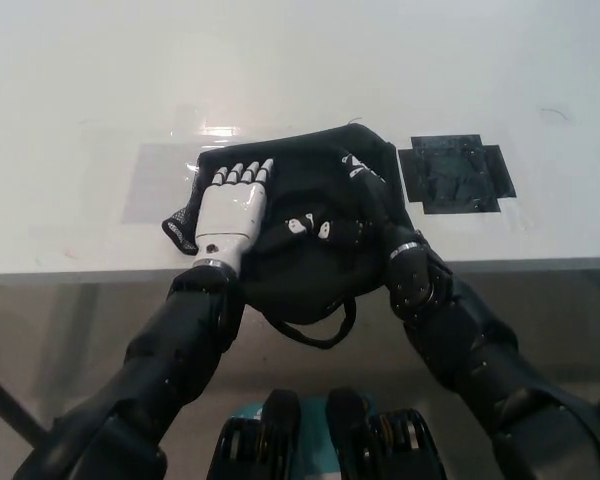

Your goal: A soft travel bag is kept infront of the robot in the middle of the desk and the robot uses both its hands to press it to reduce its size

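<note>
Soft black travel bag (300, 240) lies at the near edge of the white desk (300, 70), roughly in the middle of it, its front bulging past the edge and a dark strap loop (315, 325) hanging below the rim; both of my hands rest on top of it. My white left hand (230, 205) lies flat on the bag's left half, palm down, its fingers (242, 173) stretched side by side toward the far edge of the bag and gripping nothing; my right hand (355, 200), black against the black fabric, lies on the bag's right half with fingers that seem extended toward the far corner, though the dark-on-dark makes their exact spread hard to read. A bit of mesh (180, 222) pokes out from under the bag's left side, beside my left wrist; a few small white marks (302, 226) show on my fingertips between my two hands. To the bag's right, on the desk and just apart from it, sits a patch of black tape (452, 175); to its left, a pale, glossy rectangle of clear tape (160, 180) lies flat on the surface, its near side running under the bag's left edge.
</note>
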`<action>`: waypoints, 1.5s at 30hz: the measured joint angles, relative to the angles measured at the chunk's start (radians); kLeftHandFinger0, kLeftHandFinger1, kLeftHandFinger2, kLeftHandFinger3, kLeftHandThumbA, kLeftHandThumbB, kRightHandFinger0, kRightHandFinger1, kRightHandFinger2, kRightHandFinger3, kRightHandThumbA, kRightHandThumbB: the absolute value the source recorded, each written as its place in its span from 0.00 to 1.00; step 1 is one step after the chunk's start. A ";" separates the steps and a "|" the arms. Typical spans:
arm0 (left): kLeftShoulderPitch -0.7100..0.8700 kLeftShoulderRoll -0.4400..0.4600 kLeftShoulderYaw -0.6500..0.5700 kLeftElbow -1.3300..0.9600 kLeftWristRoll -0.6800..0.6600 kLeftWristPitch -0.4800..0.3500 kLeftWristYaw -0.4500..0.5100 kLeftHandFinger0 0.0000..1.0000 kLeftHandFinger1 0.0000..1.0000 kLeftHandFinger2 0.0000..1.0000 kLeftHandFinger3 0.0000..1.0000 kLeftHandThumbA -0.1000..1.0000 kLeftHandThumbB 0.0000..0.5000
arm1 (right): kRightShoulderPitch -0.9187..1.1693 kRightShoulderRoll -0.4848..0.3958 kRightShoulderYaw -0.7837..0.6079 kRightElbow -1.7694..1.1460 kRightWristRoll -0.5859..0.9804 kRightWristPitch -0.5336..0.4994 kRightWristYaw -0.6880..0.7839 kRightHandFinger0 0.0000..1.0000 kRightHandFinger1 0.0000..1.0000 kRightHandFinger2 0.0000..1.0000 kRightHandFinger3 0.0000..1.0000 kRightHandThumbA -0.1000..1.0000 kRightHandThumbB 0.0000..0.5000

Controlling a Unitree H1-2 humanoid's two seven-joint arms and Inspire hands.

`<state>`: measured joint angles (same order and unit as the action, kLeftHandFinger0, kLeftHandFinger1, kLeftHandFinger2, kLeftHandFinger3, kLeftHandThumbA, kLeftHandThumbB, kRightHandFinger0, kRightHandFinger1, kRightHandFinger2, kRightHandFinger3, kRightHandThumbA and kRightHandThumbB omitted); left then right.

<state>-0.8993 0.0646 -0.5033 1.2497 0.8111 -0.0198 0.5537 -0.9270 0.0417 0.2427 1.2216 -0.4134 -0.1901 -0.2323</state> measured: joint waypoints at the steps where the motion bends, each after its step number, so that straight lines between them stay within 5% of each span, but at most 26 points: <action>1: -0.001 0.003 0.001 -0.006 -0.002 -0.002 0.000 1.00 1.00 1.00 1.00 1.00 0.15 | -0.002 0.000 -0.001 -0.001 0.001 0.001 0.001 1.00 1.00 1.00 1.00 1.00 0.54; 7: 0.002 0.025 0.008 -0.090 -0.019 -0.006 -0.029 1.00 1.00 1.00 1.00 1.00 0.08 | -0.002 -0.013 -0.014 -0.082 0.018 0.032 0.019 1.00 1.00 1.00 1.00 1.00 0.50; 14: -0.021 0.113 0.031 -0.331 -0.043 0.031 -0.155 1.00 1.00 1.00 1.00 1.00 0.05 | -0.008 -0.039 -0.050 -0.295 0.041 0.102 0.063 1.00 1.00 1.00 1.00 1.00 0.40; 17: -0.061 0.154 0.046 -0.439 -0.045 0.057 -0.218 1.00 1.00 1.00 1.00 1.00 0.04 | -0.021 -0.058 -0.061 -0.399 0.048 0.140 0.083 1.00 1.00 1.00 1.00 1.00 0.43; 34: -0.070 0.255 0.143 -0.911 -0.096 0.111 -0.467 1.00 1.00 1.00 1.00 1.00 0.20 | -0.029 -0.204 -0.115 -0.935 0.116 0.418 0.282 1.00 1.00 1.00 1.00 1.00 0.52; 36: -0.021 0.259 0.163 -0.989 -0.112 0.119 -0.491 1.00 1.00 1.00 1.00 1.00 0.29 | 0.016 -0.220 -0.121 -1.011 0.126 0.444 0.300 1.00 1.00 1.00 1.00 1.00 0.62; 40: 0.098 0.258 0.196 -1.161 -0.153 0.134 -0.529 1.00 1.00 1.00 1.00 1.00 0.31 | 0.143 -0.225 -0.138 -1.162 0.143 0.452 0.310 1.00 1.00 1.00 1.00 1.00 0.48; 43: 0.185 0.258 0.213 -1.268 -0.180 0.141 -0.544 1.00 1.00 1.00 1.00 1.00 0.39 | 0.232 -0.223 -0.144 -1.262 0.158 0.452 0.311 1.00 1.00 1.00 1.00 1.00 0.56; 45: 0.249 0.257 0.228 -1.350 -0.203 0.147 -0.552 1.00 1.00 1.00 1.00 1.00 0.38 | 0.298 -0.221 -0.146 -1.338 0.169 0.452 0.311 1.00 1.00 1.00 1.00 1.00 0.50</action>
<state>-0.6504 0.3218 -0.2753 -0.1006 0.6080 0.1269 0.0021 -0.6295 -0.1797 0.0966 -0.1162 -0.2446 0.2623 0.0783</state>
